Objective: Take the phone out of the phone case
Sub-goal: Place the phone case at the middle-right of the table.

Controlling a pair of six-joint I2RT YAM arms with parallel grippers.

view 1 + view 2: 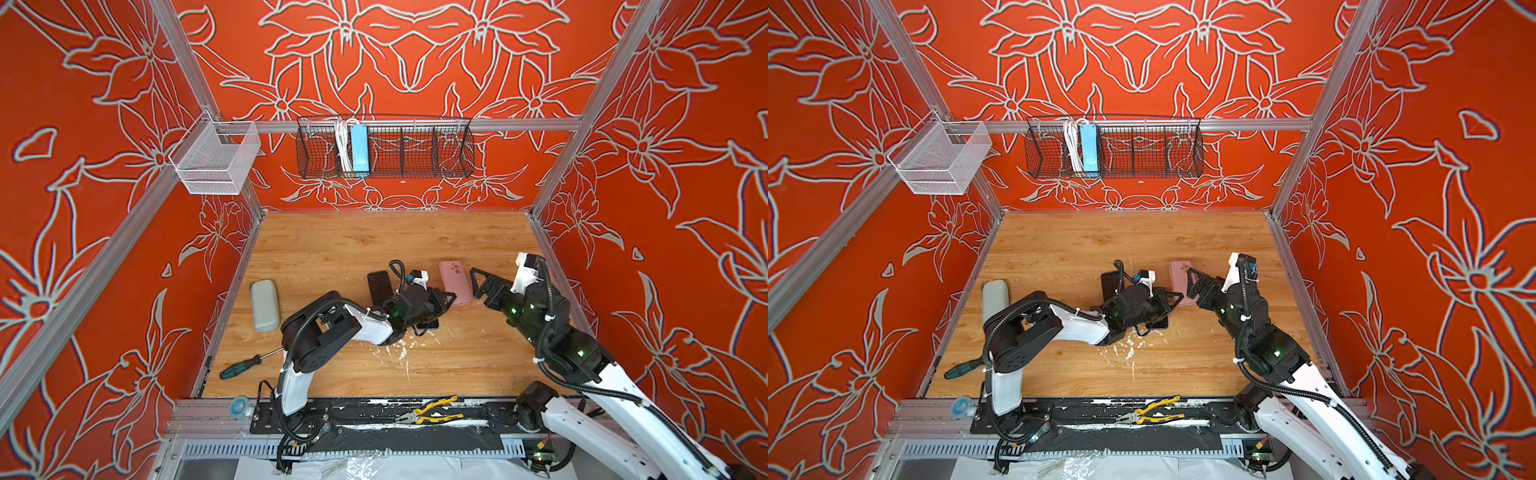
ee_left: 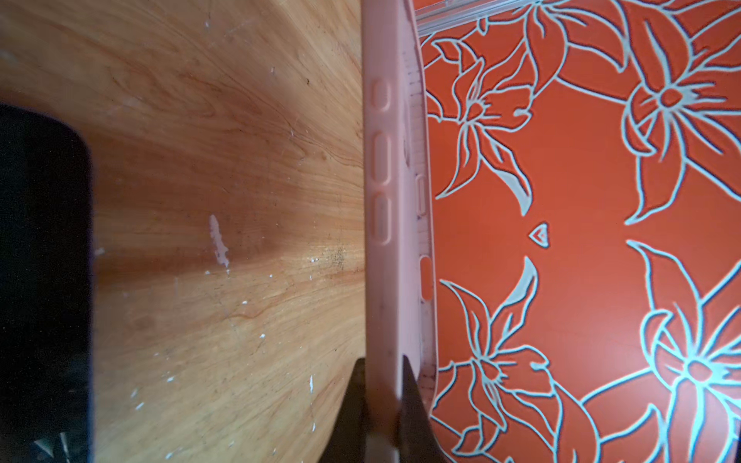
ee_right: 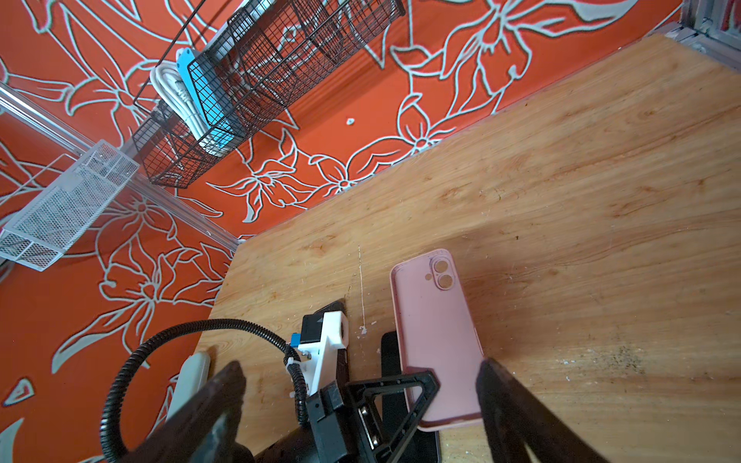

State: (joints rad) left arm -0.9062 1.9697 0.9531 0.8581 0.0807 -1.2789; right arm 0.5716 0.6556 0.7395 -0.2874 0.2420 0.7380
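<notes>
The dusty-pink phone case (image 1: 455,282) (image 3: 433,320) is tilted, open side up, with the camera cutout at its far end. My left gripper (image 1: 451,297) (image 2: 383,360) is shut on its near left edge. In the left wrist view the phone case (image 2: 385,280) shows edge-on, and the orange wall is visible through a side cutout. A black slab (image 3: 391,360), seemingly the phone, lies flat on the table under the case's near end. My right gripper (image 1: 478,286) (image 3: 361,373) stands open just right of the case, touching nothing.
A second black slab (image 1: 379,286) lies left of the left gripper. A pale grey rounded slab (image 1: 264,305) and a screwdriver (image 1: 245,365) sit at the table's left. Pliers (image 1: 432,411) rest on the front rail. A black wire basket (image 1: 386,149) and a white mesh basket (image 1: 216,160) hang above.
</notes>
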